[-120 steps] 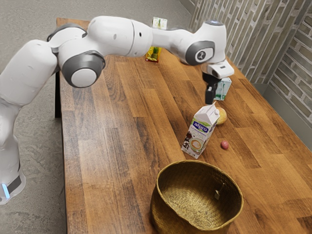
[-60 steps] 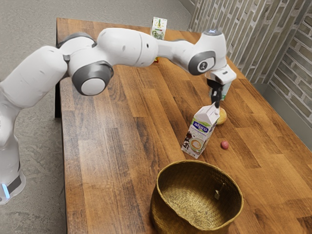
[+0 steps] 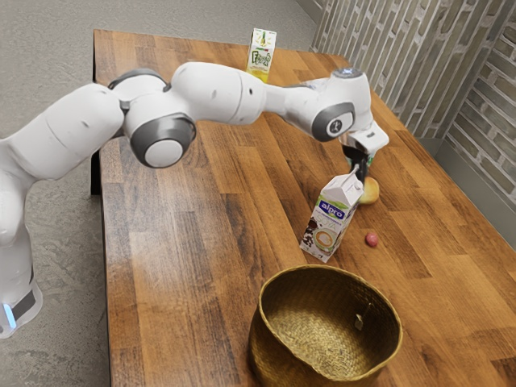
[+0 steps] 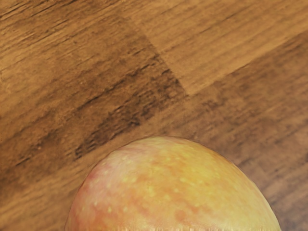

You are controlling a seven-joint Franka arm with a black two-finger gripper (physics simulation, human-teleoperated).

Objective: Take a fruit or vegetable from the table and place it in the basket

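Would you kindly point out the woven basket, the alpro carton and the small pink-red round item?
Woven basket (image 3: pixel 272 343): exterior view, outer wall.
Alpro carton (image 3: pixel 329 223): exterior view, printed front.
Small pink-red round item (image 3: pixel 372 239): exterior view, middle of its surface.

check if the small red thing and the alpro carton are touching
Apart. The exterior view shows bare table between the small red thing and the alpro carton.

Fruit (image 4: pixel 173 192) and basket (image 3: pixel 270 351), well apart on my table (image 3: pixel 177 258).
I see the fruit's rounded, speckled yellow-orange skin, blushed pink; the brown woven basket stands upright, its wide mouth facing up.
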